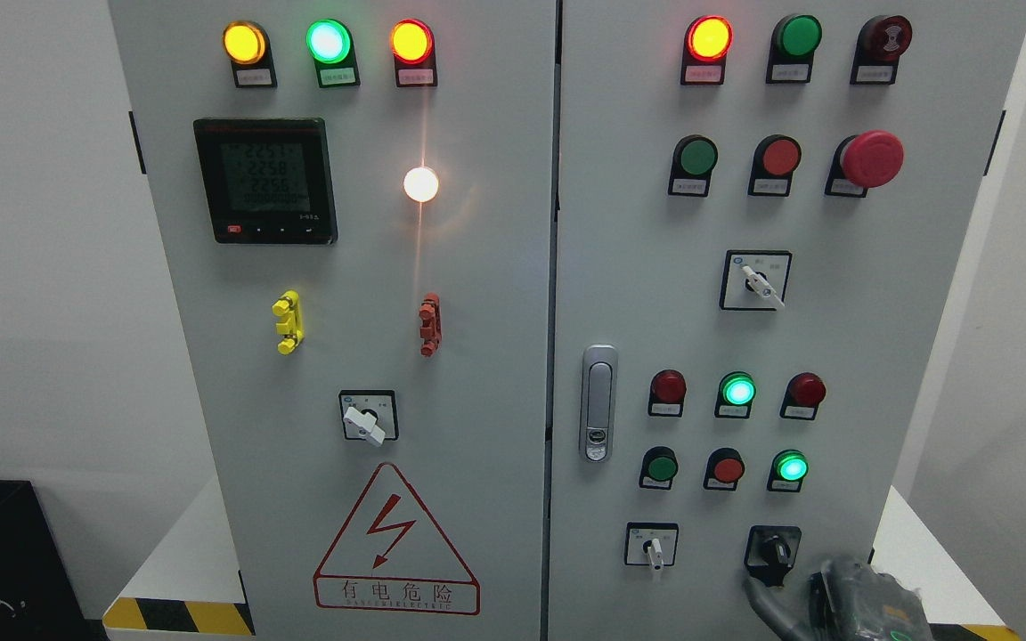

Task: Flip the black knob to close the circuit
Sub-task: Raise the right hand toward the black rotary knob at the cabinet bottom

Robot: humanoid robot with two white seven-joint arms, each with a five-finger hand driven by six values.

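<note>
Black knob (773, 550) at 5 o'clock on right door (834, 267), pointer tilted toward 11 o'clock. Right hand (842, 592) just below at 6 o'clock, apparently poised to reach it; finger state cannot be told. Left hand unseen.

View: single head camera, looking straight at a grey electrical cabinet (477, 356) that fills most of the frame.
Angle: roughly level with the upper lamps, tilted slightly down; cabinet sides taper toward the bottom of the frame.
Distance: close; cabinet top is cut off by the upper edge.
Centre: seam between the two doors runs down the middle.
Edges: white wall (32, 223) at left and right; striped base (179, 616) at lower left.
Lower right: the right hand (860, 596) enters, beside the black knob (774, 550).
Shared views: only one view given.
</note>
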